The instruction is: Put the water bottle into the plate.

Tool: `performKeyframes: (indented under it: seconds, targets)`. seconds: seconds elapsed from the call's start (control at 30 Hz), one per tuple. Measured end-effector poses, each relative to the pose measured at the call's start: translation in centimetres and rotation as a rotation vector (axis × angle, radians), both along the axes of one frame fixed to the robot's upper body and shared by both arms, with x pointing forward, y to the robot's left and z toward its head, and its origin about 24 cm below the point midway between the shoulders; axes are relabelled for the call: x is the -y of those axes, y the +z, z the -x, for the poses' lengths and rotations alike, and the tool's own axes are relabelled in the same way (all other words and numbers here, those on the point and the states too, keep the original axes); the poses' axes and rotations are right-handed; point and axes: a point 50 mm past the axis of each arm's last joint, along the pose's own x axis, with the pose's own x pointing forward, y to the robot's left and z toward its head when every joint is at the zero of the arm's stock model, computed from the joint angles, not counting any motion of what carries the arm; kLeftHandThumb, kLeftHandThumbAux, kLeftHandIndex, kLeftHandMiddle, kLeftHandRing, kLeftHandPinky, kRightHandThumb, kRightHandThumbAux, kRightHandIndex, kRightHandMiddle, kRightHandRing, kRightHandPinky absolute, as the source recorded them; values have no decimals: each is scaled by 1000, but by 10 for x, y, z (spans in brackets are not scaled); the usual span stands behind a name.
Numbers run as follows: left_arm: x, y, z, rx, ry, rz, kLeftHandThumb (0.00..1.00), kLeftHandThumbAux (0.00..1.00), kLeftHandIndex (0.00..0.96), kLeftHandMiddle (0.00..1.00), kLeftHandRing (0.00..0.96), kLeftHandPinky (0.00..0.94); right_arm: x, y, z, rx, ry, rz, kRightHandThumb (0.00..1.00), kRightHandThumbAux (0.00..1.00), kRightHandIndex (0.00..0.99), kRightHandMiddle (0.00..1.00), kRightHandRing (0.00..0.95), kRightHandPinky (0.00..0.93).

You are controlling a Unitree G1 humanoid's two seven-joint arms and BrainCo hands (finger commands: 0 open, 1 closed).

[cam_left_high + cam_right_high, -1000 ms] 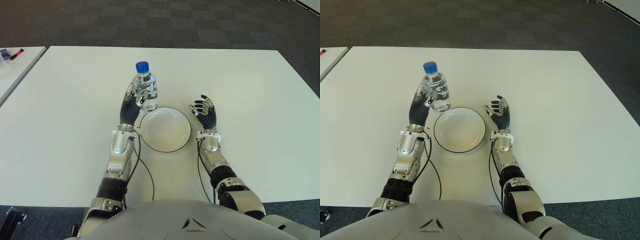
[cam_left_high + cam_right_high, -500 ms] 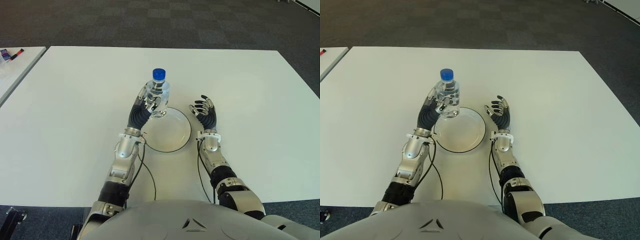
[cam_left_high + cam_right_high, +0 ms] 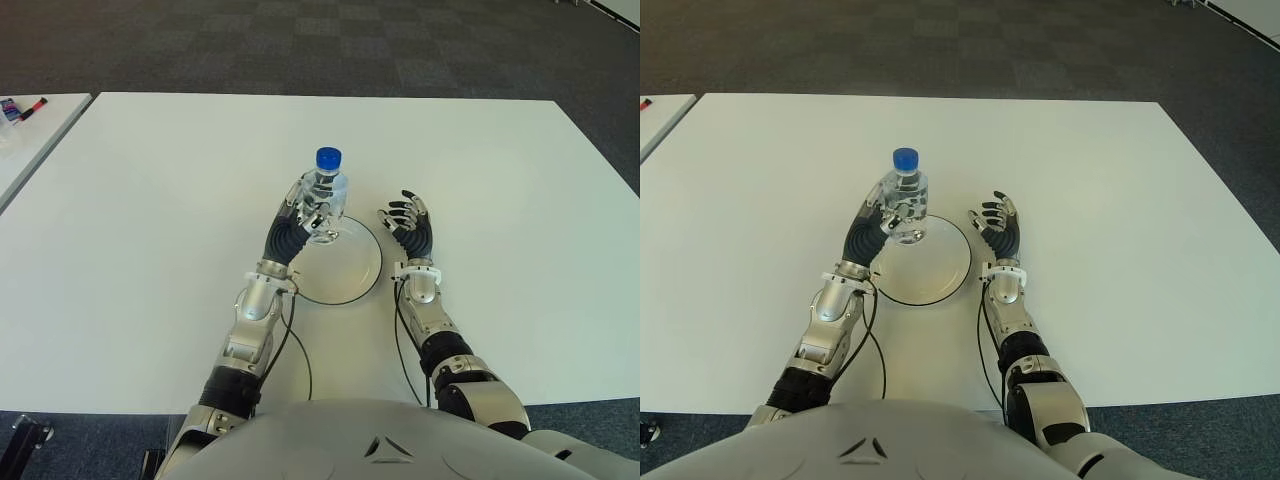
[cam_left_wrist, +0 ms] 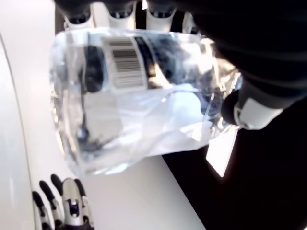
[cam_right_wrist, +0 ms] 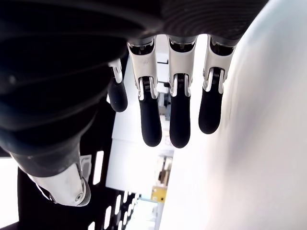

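Water bottle (image 3: 326, 195): upright, clear plastic, blue cap, in my left hand (image 3: 305, 212) over the far edge of the plate (image 3: 345, 285). Likely full, heavy, smooth; gripped mid-body. Right hand (image 3: 408, 222): empty, fingers loose, right of plate on bench (image 3: 130, 200).

Head eyes overlook one table (image 3: 140, 200); wrist cameras sit close.

Plate (image 3: 340, 270): bare inside, bottle (image 3: 324, 200) at far rim.
Right hand (image 3: 408, 222): just beside plate's right rim.
Table (image 3: 150, 200): bare elsewhere.
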Motion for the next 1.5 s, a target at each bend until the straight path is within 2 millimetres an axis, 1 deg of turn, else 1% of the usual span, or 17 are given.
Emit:
performKeyframes:
  seconds: [0.13,0.27,0.5,0.77,1.07,1.5]
  targets:
    - [4,-6,1,-41,-25,-19,1000,618,431,458,507,693,-1,0,0,0,3,-3,798,774,171,377,357,334]
    - [6,-12,2,-70,-38,-35,1000,618,436,457,510,684,-2,0,0,0,3,-5,797,765,172,374,359,345]
    - [11,-24,5,-120,-66,-65,1000,619,443,454,514,703,-2,0,0,1,-2,-4,796,739,173,377,371,367]
    - [11,-37,7,-171,-80,-94,1000,620,435,454,511,674,-3,0,0,2,-2,-3,796,739,166,376,370,360]
    - [12,-40,0,-149,-91,-132,1000,621,434,453,511,677,-4,0,0,3,-4,0,792,745,161,378,369,358]
    - [8,-44,-9,-106,-60,-147,1000,621,436,452,512,694,-5,-1,1,-4,1,9,763,752,162,381,384,382]
